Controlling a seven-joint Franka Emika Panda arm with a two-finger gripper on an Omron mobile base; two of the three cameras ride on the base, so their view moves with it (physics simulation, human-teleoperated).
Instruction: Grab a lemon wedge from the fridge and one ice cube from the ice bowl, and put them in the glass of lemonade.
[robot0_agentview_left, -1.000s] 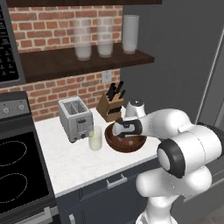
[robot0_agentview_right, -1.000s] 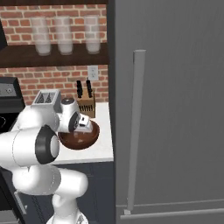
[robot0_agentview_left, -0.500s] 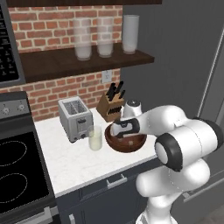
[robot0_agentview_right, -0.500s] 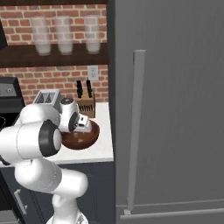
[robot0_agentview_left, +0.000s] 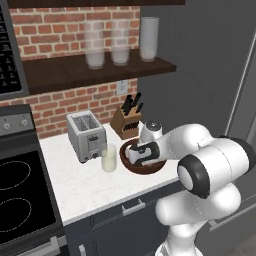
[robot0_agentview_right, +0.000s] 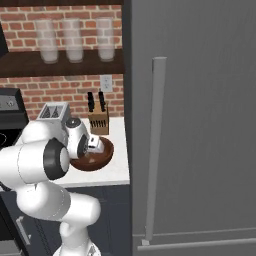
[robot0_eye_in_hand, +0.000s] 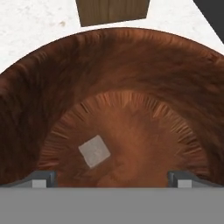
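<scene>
Open claw poised over the ice bowl, one cube at the bottom.

The ice bowl (robot0_eye_in_hand: 131, 65) is a wide, round, reddish-brown wooden bowl with streaky grain and a paler, flatter floor; it sits on the white speckled tabletop (robot0_agentview_left: 75, 185) just in front of the knife block (robot0_agentview_left: 126, 123). On that floor lies the ice cube (robot0_eye_in_hand: 94, 151), a small whitish, translucent square, nearer one finger than the other. The claw (robot0_eye_in_hand: 112, 177) has its fingertips (robot0_eye_in_hand: 43, 177) spread wide apart, gripping nothing, the cube not touching either tip. The glass of lemonade (robot0_agentview_left: 108, 158) is a short clear tumbler of pale yellowish liquid between the toaster (robot0_agentview_left: 86, 136) and the bowl. The fridge (robot0_agentview_right: 195, 125) stands dark grey, door closed, with a long silver bar handle. No writing or brand is legible anywhere.
</scene>
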